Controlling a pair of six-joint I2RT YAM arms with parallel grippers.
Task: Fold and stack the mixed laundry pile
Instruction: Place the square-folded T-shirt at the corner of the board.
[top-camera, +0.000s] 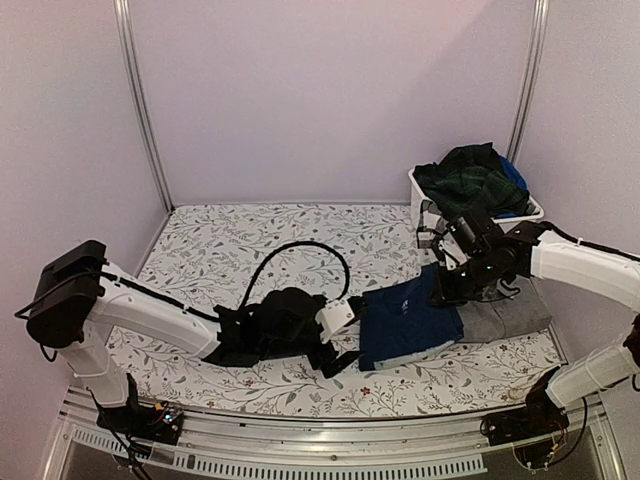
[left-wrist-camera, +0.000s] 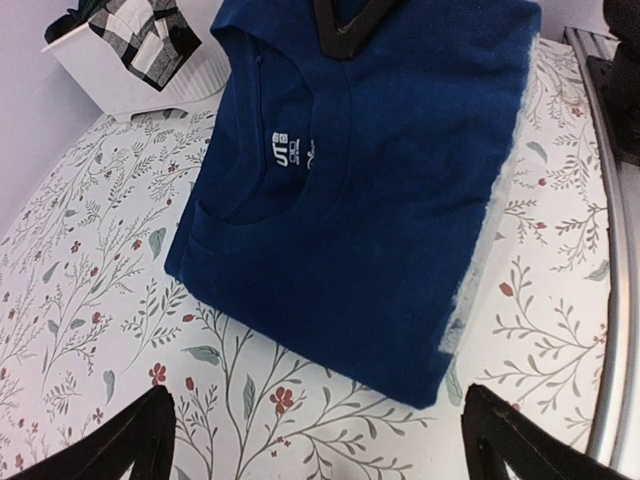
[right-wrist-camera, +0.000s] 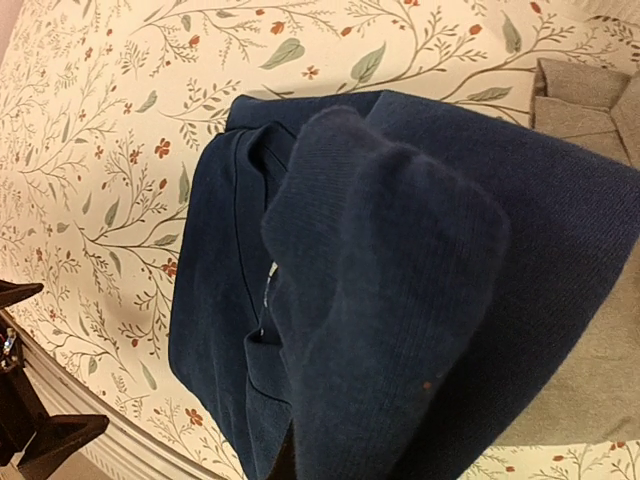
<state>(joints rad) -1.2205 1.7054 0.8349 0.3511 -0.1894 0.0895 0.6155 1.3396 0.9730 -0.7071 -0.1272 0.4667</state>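
A folded navy blue garment (top-camera: 408, 322) (left-wrist-camera: 370, 190) (right-wrist-camera: 230, 260) lies at the table's front right, overlapping a folded grey garment (top-camera: 512, 315) (right-wrist-camera: 585, 100). My left gripper (top-camera: 352, 330) (left-wrist-camera: 320, 440) stands wide open just off the navy garment's left edge, with only tablecloth between its fingertips (left-wrist-camera: 130, 440). My right gripper (top-camera: 442, 290) sits at the navy garment's far right edge, shut on a bunched fold of it. That fold fills the right wrist view and hides the fingers. A dark green plaid garment (top-camera: 470, 178) is heaped in the bin.
The white plastic bin (top-camera: 417, 200) (left-wrist-camera: 140, 80) stands at the back right. A floral tablecloth (top-camera: 250, 240) covers the table. A metal rail (top-camera: 330, 440) (left-wrist-camera: 615, 250) runs along the near edge. A black cable (top-camera: 300, 250) loops over the table's middle.
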